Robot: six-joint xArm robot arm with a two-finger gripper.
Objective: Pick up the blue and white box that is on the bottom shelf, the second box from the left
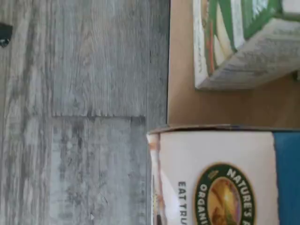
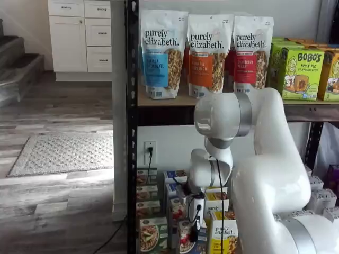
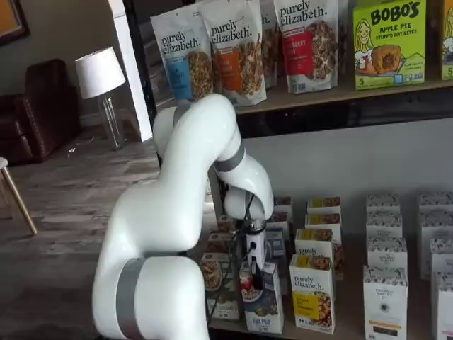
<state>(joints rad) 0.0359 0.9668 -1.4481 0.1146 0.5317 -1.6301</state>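
one blue and white box [image 3: 263, 306] stands upright, front facing outward.

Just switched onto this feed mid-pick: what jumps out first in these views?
The big white arm fills the foreground in both shelf views, bent down toward the lower shelf. Its tool sits right at the top of the blue and white box, between a green-fronted carton and a yellow purely elizabeth box; whether the fingers have closed is unclear. Above, three purely elizabeth granola bags line the wooden shelf beside green Bobo's boxes.
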